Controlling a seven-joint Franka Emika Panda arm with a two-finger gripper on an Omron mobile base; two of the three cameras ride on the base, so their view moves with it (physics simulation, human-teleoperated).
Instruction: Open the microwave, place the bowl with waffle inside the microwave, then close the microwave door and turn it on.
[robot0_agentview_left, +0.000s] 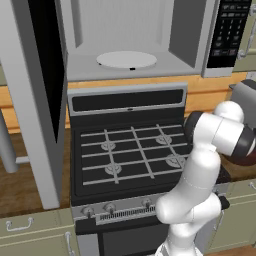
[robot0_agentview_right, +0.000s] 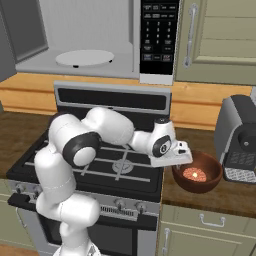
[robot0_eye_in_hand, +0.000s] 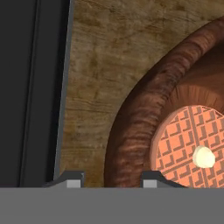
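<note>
Microwave (robot0_agentview_left: 125, 35) fills the top of the left base view, cavity open, white turntable (robot0_agentview_left: 126, 59) bare at centre of its floor. In the right base view the same cavity sits upper left, with the black keypad strip (robot0_agentview_right: 159, 37) at upper centre.

Microwave door (robot0_agentview_left: 37, 95) swung wide open, standing along the left edge of the left base view, black glass facing inward, grey frame edge toward camera.

Black gas stove (robot0_agentview_left: 135, 150) directly below the microwave, grey grates across the middle of the frame, knobs along the front lip.

Wooden worktop (robot0_agentview_right: 220, 197) runs to the right of the stove in the right base view; beige cabinet doors (robot0_agentview_right: 220, 35) above it at upper right, drawers below.

A grey and black appliance (robot0_agentview_right: 239, 137) stands at the right edge, just beside the bowl.

Bowl (robot0_agentview_right: 198, 172) rests on the worktop, lower right of centre in the right base view, close to the stove's right edge. In the hand view its reddish-brown rim curves through the right half of the frame.

Waffle (robot0_agentview_right: 194, 174) lies flat in the bowl's bottom, orange with a grid pattern; a small pale blob (robot0_eye_in_hand: 204, 156) sits on it in the hand view.

End effector (robot0_eye_in_hand: 112, 181) hangs at the bowl's left rim, tips at bottom centre of the hand view. Fingers stand apart with the rim's outer edge between them, gripping nothing.
</note>
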